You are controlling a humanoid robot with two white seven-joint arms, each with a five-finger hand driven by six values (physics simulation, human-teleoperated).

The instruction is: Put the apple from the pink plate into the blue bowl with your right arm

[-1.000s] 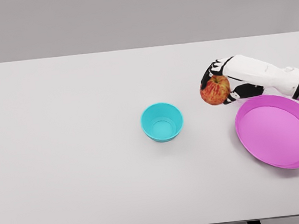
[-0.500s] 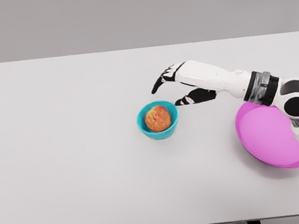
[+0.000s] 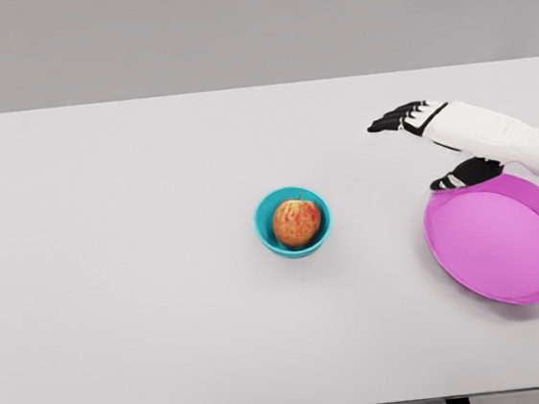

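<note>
i see the red-yellow apple sitting inside the blue bowl near the middle of the white table, its stem end up. my right hand hovers over the table at the right, just beside the far edge of the pink plate and well apart from the bowl. its black fingers are stretched out and loose, pointing left, the thumb hanging separately below; it has hold of nothing. the plate carries nothing and lies at the table's right side.
</note>
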